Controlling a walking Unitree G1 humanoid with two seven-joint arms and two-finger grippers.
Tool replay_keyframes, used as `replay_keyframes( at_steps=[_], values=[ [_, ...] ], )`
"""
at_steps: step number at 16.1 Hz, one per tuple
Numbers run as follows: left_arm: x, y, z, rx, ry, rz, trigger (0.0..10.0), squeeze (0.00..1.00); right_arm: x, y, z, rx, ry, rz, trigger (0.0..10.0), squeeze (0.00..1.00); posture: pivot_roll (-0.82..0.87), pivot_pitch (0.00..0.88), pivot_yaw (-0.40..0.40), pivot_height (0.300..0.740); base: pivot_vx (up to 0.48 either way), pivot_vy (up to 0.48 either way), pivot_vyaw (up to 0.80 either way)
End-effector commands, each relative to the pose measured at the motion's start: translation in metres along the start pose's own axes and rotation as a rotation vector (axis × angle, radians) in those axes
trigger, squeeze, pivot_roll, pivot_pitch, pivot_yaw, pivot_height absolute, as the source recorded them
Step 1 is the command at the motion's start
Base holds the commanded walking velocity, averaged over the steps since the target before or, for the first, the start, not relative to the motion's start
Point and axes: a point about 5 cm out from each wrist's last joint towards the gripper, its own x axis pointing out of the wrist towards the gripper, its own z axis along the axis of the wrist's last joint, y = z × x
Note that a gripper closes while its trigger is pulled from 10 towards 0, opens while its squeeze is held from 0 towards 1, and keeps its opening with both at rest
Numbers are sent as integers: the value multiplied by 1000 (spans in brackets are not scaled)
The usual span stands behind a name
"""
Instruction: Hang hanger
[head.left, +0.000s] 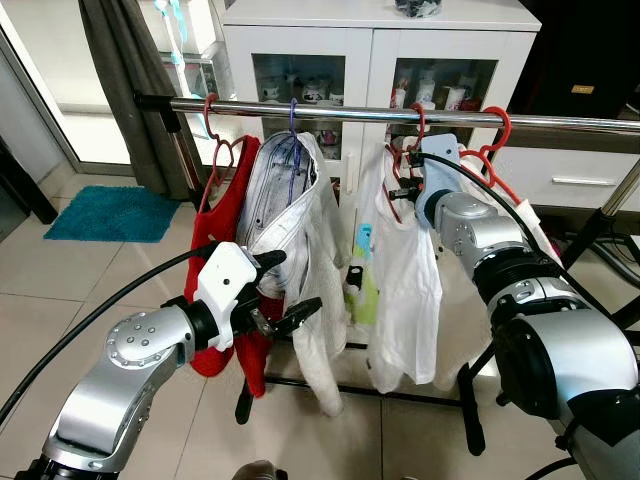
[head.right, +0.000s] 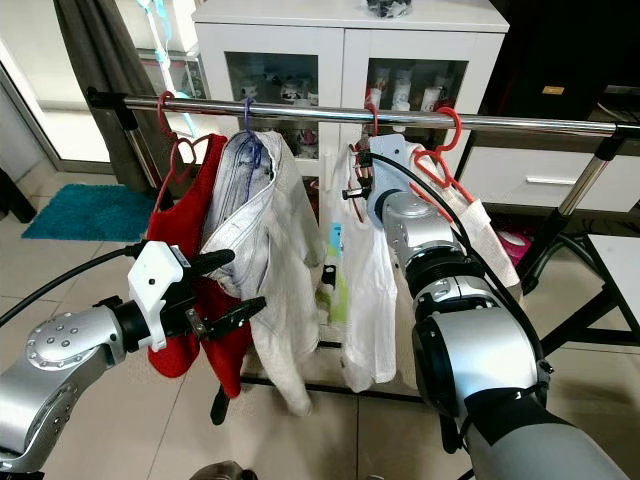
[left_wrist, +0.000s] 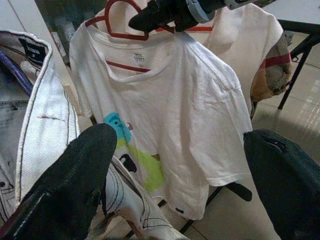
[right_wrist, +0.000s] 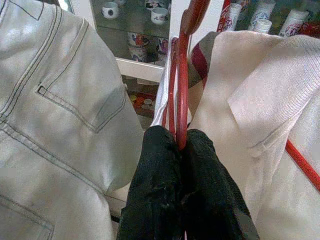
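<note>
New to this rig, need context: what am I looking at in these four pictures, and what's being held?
A humanoid robot with two silver arms, each ending in a two-fingered black tool. Two pictures come from its head cameras, two from cameras on its wrists.

Before it stands a rail with clothes on hangers: a red top, a pale pair of jeans and a white T-shirt.

The right tool is shut on the T-shirt's red hanger near the rail. The left tool is open beside the jeans, holding nothing.
</note>
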Motion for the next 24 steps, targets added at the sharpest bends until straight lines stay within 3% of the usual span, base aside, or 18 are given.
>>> replay_keyframes(
  at_steps=[1,4,6,9,11,13,18,24],
  values=[
    [3,0,0,15,12,-3,10000,0,0,-3,0,-6,-13,-8,0,0,93,0,49,740,0,0,0],
    [14,12,1,-44,-9,190,10000,0,-16,-10,23,-85,-267,32,0,0,72,0,48,740,0,0,0],
    [18,9,0,-48,-19,228,10000,0,-35,-9,20,-85,-349,70,0,0,68,0,47,740,0,0,0],
    [20,7,-1,-61,-21,240,10000,0,-46,-8,14,-80,-384,78,0,0,70,0,53,740,0,0,0],
    [23,4,-3,-71,-19,243,10000,0,-57,-2,2,-95,-388,99,0,0,62,0,47,740,0,0,0],
    [25,2,-7,-97,-13,268,10000,0,-86,14,-30,-119,-345,123,0,0,54,0,40,740,0,0,0],
    [22,-1,-13,-116,-4,287,10000,0,-108,15,-63,-136,-260,69,0,0,49,0,23,740,-259,0,0],
    [25,2,-15,-112,-1,281,10000,0,-126,15,-65,-140,-242,36,0,0,36,0,32,740,-273,0,0]
  ],
)
